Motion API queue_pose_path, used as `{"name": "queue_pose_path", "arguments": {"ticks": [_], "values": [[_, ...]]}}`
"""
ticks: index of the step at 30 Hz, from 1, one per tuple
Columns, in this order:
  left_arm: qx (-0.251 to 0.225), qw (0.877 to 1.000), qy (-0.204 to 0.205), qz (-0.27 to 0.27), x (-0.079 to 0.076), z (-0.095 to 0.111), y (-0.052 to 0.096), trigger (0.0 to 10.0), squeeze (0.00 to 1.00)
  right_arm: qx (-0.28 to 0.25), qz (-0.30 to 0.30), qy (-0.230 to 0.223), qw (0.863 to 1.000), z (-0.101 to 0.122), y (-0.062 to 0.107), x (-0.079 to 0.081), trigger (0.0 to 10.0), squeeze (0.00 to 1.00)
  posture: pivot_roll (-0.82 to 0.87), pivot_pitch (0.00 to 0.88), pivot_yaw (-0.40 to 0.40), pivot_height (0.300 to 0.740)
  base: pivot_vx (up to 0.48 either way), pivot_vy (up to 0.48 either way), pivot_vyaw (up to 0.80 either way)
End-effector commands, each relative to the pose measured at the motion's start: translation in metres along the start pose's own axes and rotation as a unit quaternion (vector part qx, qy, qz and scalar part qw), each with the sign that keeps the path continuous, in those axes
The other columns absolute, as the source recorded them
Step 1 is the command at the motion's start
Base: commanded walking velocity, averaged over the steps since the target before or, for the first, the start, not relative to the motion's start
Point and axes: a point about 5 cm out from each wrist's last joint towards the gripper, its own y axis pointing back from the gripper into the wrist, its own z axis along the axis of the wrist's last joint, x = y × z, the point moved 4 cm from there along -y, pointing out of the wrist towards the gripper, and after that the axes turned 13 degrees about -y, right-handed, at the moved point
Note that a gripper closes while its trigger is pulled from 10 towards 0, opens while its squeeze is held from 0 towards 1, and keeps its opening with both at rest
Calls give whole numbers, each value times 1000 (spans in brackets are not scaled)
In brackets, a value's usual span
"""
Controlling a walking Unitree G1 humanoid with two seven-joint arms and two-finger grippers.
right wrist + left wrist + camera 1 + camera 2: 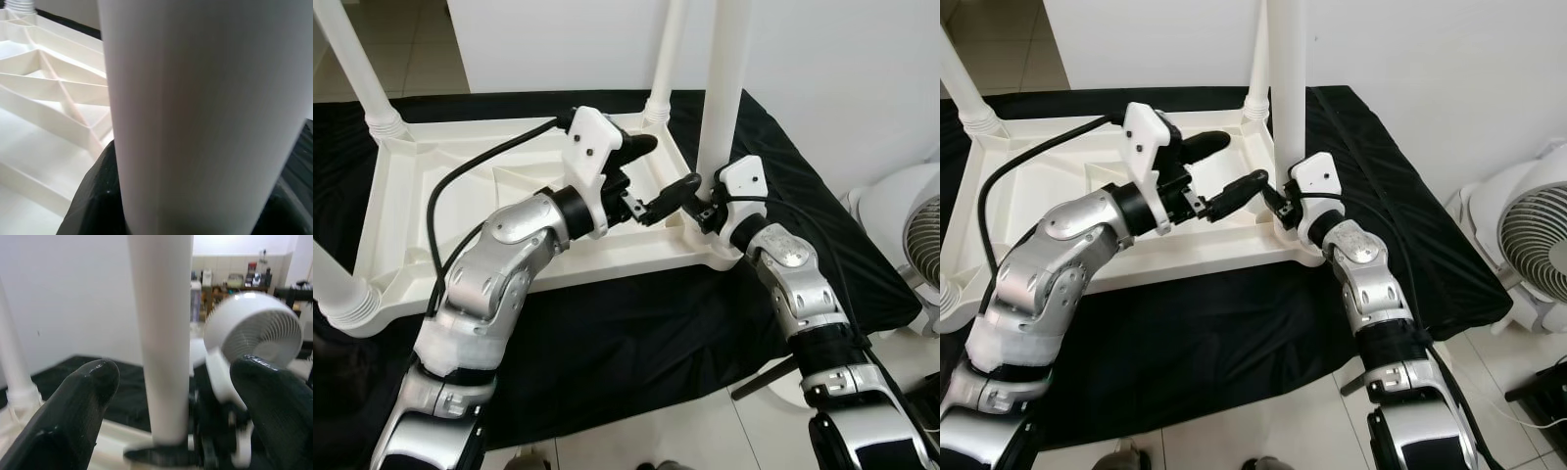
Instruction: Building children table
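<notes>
Over on the left, the white plastic children's table (509,196) lies upside down on a black cloth (636,333), its ribbed underside facing up and legs standing at its corners: one leg (352,59) rises at the far left corner, another leg (337,284) sits at the near left corner, and a third leg (668,49) stands at the far right. Moving in from there, the left arm reaches across the underside, a black cable (460,176) looping up to its white wrist housing, and the left tool (651,181) is released, its two black fingers (83,396) spread wide apart with nothing between them. One finger points out over the ribbed panel, the other reaches toward the base of the near right leg (724,78), and from the left wrist camera that white leg stands squarely in the gap between the open fingers without touching either. Further right, the right tool (703,201) is clenched around that same near right leg, low down just above the socket in the table's corner; the right wrist camera has the leg pressed close, dark finger surfaces hugging its lower part, ribbed underside beyond it. Off at the far right, a white fan (911,235) stands on the tiled floor (705,431) beside the cloth.
</notes>
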Motion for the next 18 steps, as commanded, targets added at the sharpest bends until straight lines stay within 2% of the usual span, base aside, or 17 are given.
{"name": "queue_pose_path", "arguments": {"ticks": [1, 6, 11, 14, 16, 18], "values": [[2, 1000, 19, -5, -2, -2, -5, 10000, 0, -6, 12, 12, 1000, 4, -3, 2, 10000, 0, 155, 70, -68, 740, 0, 0, 0], [0, 1000, 24, -9, -3, -1, -10, 10000, 0, -7, 25, 16, 1000, 4, -4, 6, 10000, 0, 157, 64, -68, 740, 0, 0, 0], [-9, 999, 33, -18, -5, 4, -21, 10000, 0, 0, 70, 19, 997, 3, -7, 19, 10000, 0, 161, 51, -64, 740, 0, 0, 0], [-11, 999, 36, -19, -5, 6, -23, 10000, 0, 0, 72, 21, 997, 2, -7, 20, 10000, 0, 161, 51, -64, 740, 0, 0, 0], [-8, 999, 46, -17, -2, 9, -33, 10000, 0, 6, 82, 30, 996, 0, -9, 22, 10000, 0, 162, 40, -59, 740, 0, 0, 0], [-6, 999, 50, -14, 0, 10, -36, 10000, 0, 7, 83, 33, 996, -1, -10, 23, 10000, 0, 162, 40, -59, 740, 0, 0, 0]]}}
